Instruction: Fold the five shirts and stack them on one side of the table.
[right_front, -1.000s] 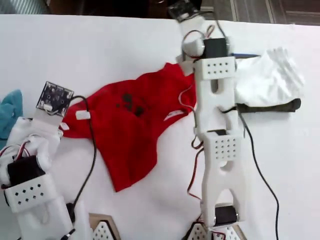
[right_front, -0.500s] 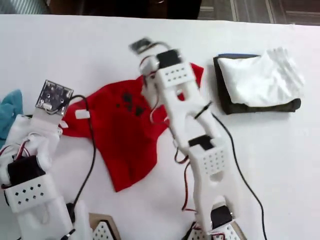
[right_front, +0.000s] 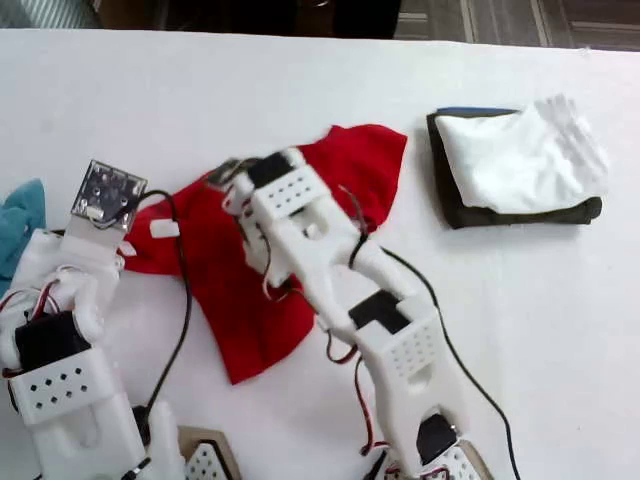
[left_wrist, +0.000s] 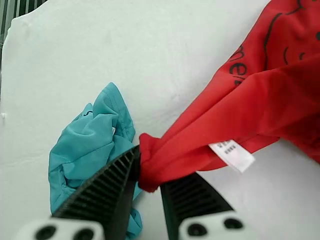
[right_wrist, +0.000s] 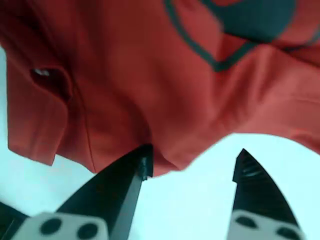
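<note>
Jaws clamped on a bunched corner of the red shirt (left_wrist: 260, 100), the left gripper (left_wrist: 148, 167) should, I'd say, hold that end taut while the right gripper (right_wrist: 192, 159), jaws spread with the hem at one tip and bare table (right_wrist: 200, 205) under the other, bites a single layer mid-table.

Bright, even light falls on the white desk (right_front: 150, 90), which glares almost featureless around the crumpled red cotton shirt (right_front: 260, 300). Shadows are faint and soft: a thin grey edge along the shirt's hem and under the white plastic arm (right_front: 400, 345) crossing it. In the right wrist view the shirt, close to the lens, is blurred, and the black right claw (right_wrist: 194, 152) beside it reads dark.
</note>
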